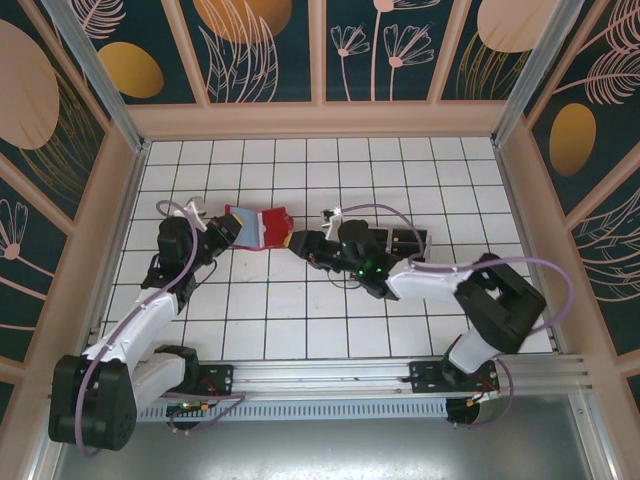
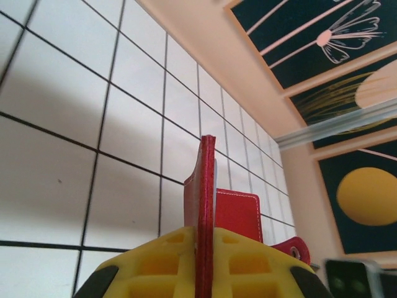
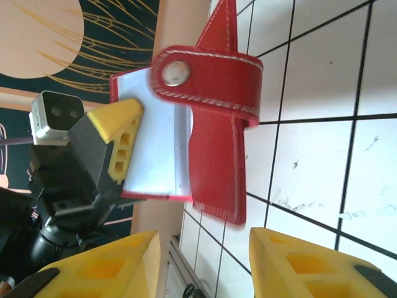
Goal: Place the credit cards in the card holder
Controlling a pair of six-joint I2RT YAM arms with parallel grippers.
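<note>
Left claw [image 2: 203, 264] clamps card holder [image 2: 208, 180] (open, long axis left-right); right claw [image 3: 205, 257] parted.

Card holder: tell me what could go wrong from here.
1. The left gripper pinches only one cover of the card holder, which is held roughly flat in the air; it could slip or twist under a push.
2. The snap strap sticks out from the holder's right edge and may block a card.
3. The right gripper is open and empty close to the holder; swinging off for the credit cards, it could knock it.
</note>
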